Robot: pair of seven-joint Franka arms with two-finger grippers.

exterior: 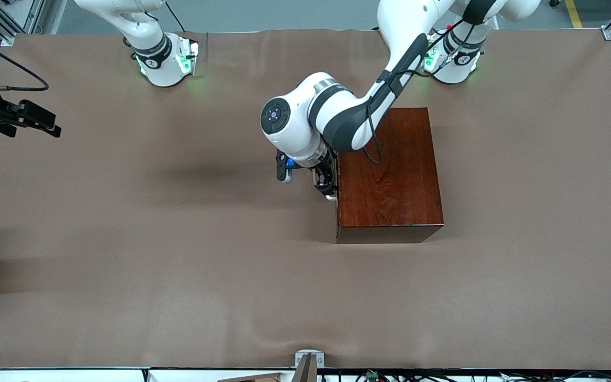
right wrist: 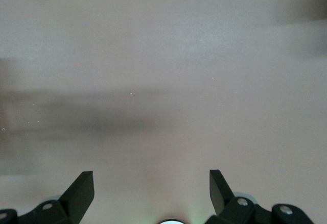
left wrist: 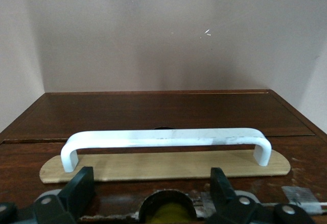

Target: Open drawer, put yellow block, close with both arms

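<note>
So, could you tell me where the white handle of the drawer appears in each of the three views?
Front view: only a small white end of the handle shows, under the left gripper, on the wooden box's side facing the right arm's end.
Left wrist view: the whole handle spans the middle, just ahead of the open fingers.
Right wrist view: not in it; only brown table.
Shared landmark: the wooden box.

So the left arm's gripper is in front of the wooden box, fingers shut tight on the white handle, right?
Not quite. The left gripper is in front of the wooden box, but its fingers are open, spread apart short of the white handle and not touching it. The left wrist view shows this.
</note>
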